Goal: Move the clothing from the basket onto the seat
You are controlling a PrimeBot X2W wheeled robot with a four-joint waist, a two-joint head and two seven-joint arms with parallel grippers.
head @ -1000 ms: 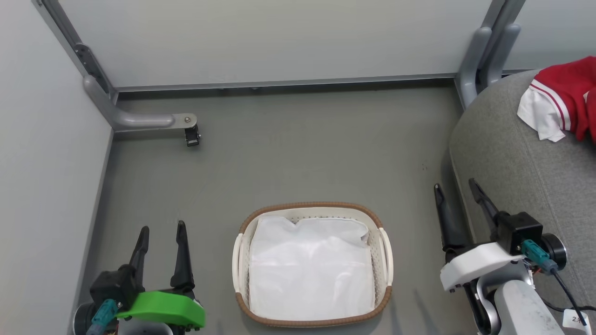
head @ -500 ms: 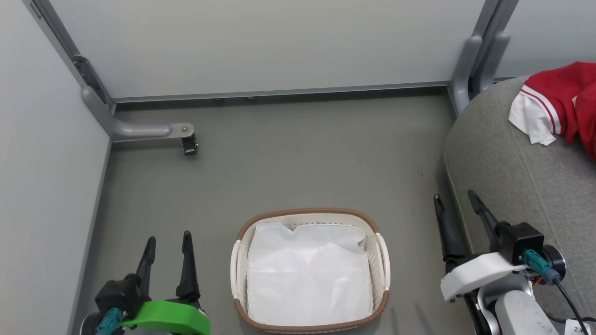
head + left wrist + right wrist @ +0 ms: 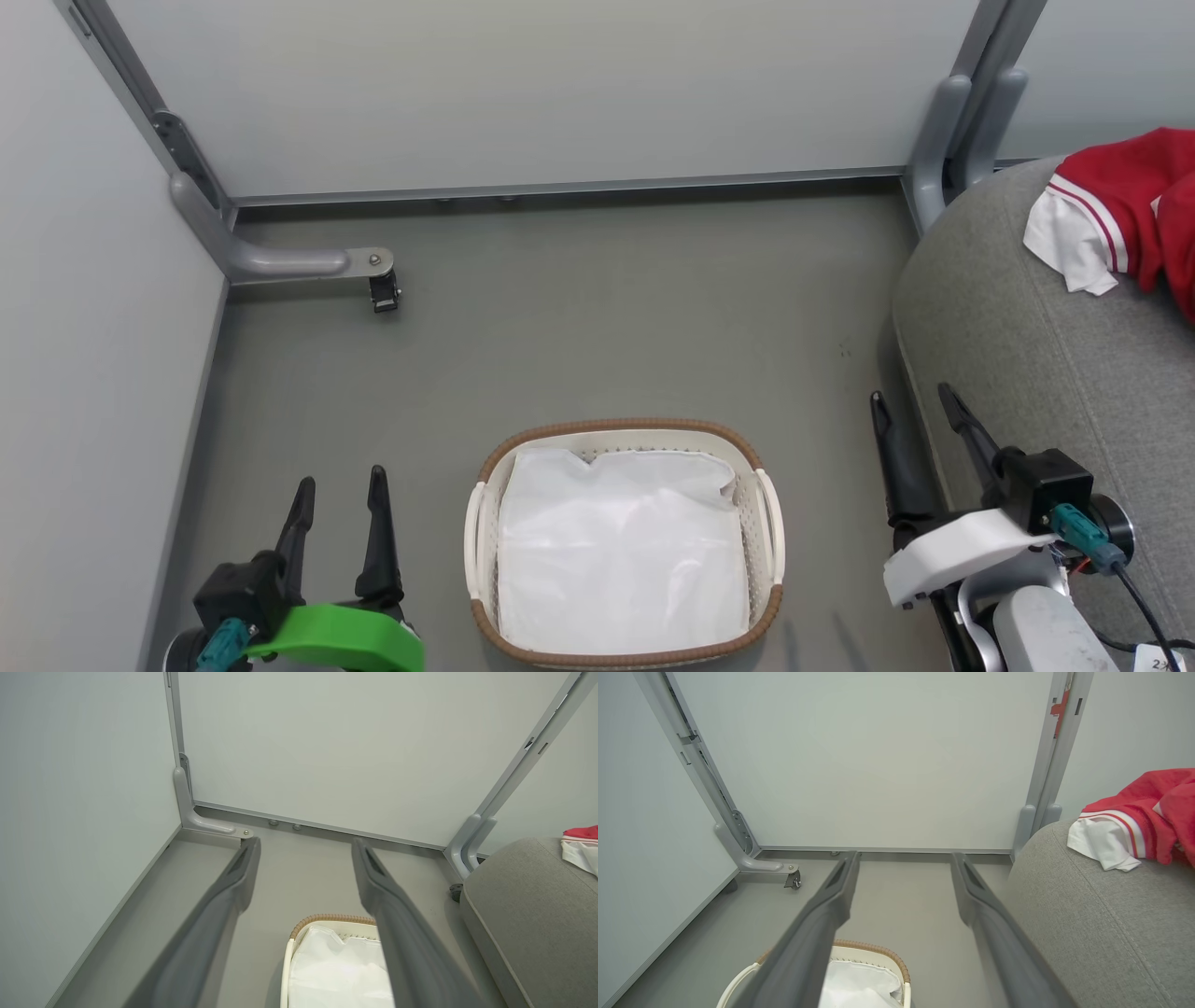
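On my far left stands a pale grey partition panel (image 3: 93,355), and at its foot a grey metal bracket leg with a small black caster (image 3: 384,291) rests on the dull grey floor (image 3: 579,317). Low on the left is my left gripper (image 3: 342,478), the one with the bright green wrist housing. Its two long dark fingers are spread wide with nothing between them, just beside the basket but not touching it. That oval white perforated plastic laundry basket with the brown woven-look rim (image 3: 621,426) and white handles sits on the floor at bottom centre. A plain white liner sheet (image 3: 621,555) lies rumpled across its inside. Further right is my right gripper (image 3: 911,395), with the white housing, its fingers likewise parted wide and gripping nothing. It sits close to the rounded near edge of the seat; I cannot tell whether it touches. The seat is a large grey fabric-upholstered sofa cushion (image 3: 1027,373) with a stitched seam. At the far right the clothing, bright red shiny sportswear with a white panel and red-striped white cuff (image 3: 1134,196), lies bunched on top of the cushion, well apart from both grippers and the basket.
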